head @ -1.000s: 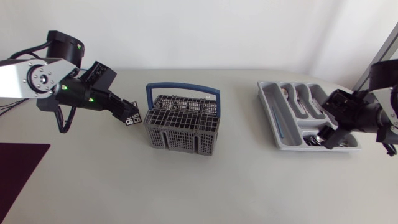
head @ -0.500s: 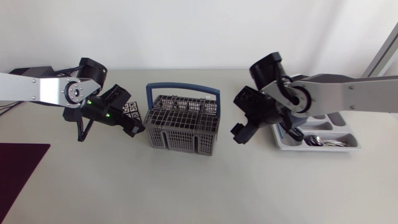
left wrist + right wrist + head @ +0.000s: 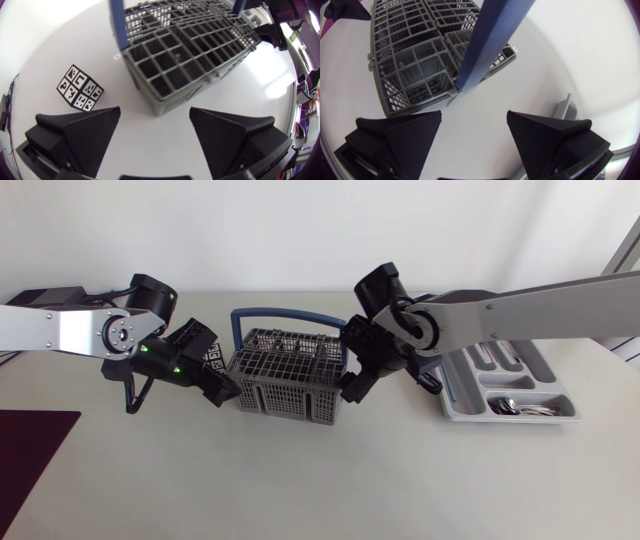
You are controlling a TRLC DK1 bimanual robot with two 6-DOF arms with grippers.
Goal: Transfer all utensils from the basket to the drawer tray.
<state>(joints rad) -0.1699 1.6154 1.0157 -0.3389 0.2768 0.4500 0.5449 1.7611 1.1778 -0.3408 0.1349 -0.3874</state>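
Swinging over from the grey plastic drawer tray [image 3: 455,405], our right end effector [image 3: 352,385] now sits at the right end of the grey wire-grid basket with the blue handle [image 3: 292,375], fingers apart. Our left end effector [image 3: 222,388], fingers also apart, has closed in on the basket's left corner. Metal utensils [image 3: 515,406] lie in the tray's front compartment. Bare counter [image 3: 300,480] stretches in front of basket and tray.

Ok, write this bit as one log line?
left gripper open beside grey wire basket | right gripper open by blue handle | grey plastic tray holds utensils
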